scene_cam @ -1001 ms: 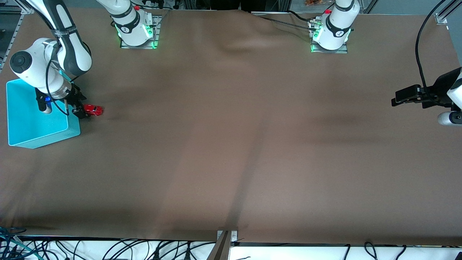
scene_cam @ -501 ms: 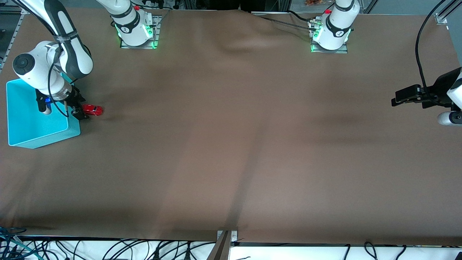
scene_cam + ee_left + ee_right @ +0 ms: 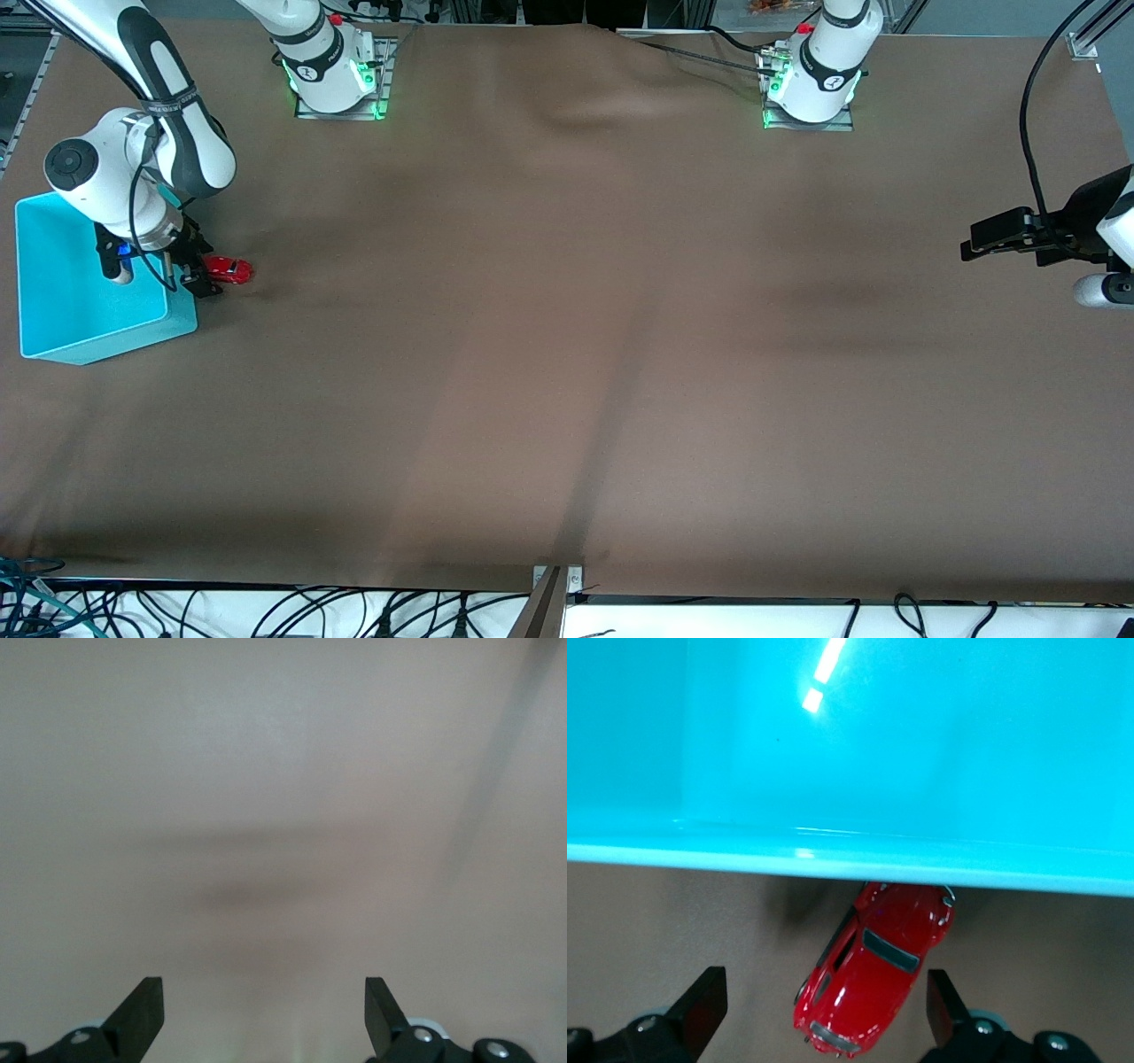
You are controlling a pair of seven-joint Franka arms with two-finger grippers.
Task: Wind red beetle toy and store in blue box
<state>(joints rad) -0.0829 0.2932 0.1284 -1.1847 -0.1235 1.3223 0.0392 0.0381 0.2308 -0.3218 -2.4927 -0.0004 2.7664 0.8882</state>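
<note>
Here, in the front view, the right gripper (image 3: pixel 197 282) is being held low over the cloth between the box (image 3: pixel 53 350) and the toy (image 3: pixel 229 269), which is lying on the table just beside the box wall facing the middle of the table, at the right arm's end. The left gripper (image 3: pixel 974 241) is being kept waiting in the air at the left arm's end, well apart from both. In the left wrist view, only bare cloth is being shown between widely spread fingers (image 3: pixel 142 1014). In the right wrist view, the toy (image 3: pixel 877 967) is being framed between open fingers (image 3: pixel 704 1001), empty, with its far end tucked against the box rim (image 3: pixel 850 859). The grasp is probably being lined up; the jaws are best being centred on the toy's flanks and lowered straight, since a finger is being risked against the box rim and the glossy body is likely to slip under an off-centre pinch.
</note>
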